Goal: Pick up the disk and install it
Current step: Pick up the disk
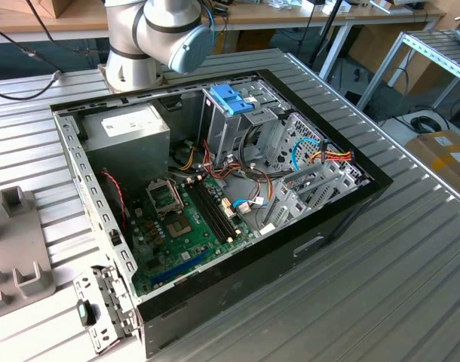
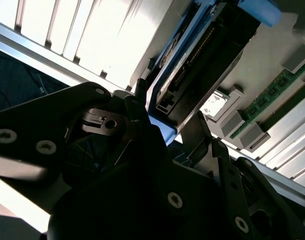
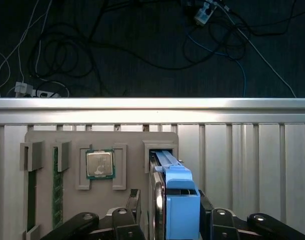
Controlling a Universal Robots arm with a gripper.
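The disk point(image 3: 176, 200) stands on edge in a slot of the grey fixture plate point(image 3: 127, 142); its light blue frame and silver side face the camera. In the second wrist view the disk point(image 2: 192, 65) shows its connector edge and blue frame. My gripper point(image 3: 170, 202) straddles it, one black finger point(image 3: 134, 197) on each side, and is not yet shut on the disk. The second wrist view shows the gripper point(image 2: 167, 107) part open, with a finger on either side of the disk.
The fixture plate point(image 1: 19, 249) also holds a processor chip point(image 3: 99, 164) and memory sticks point(image 3: 56, 190). The open computer case point(image 1: 351, 204) lies on the ribbed metal table point(image 1: 411, 286), with a blue-handled drive cage point(image 1: 231, 98) and a grey power-supply box point(image 1: 128, 128) inside. Beyond the table edge, cables lie on the floor point(image 3: 142, 45).
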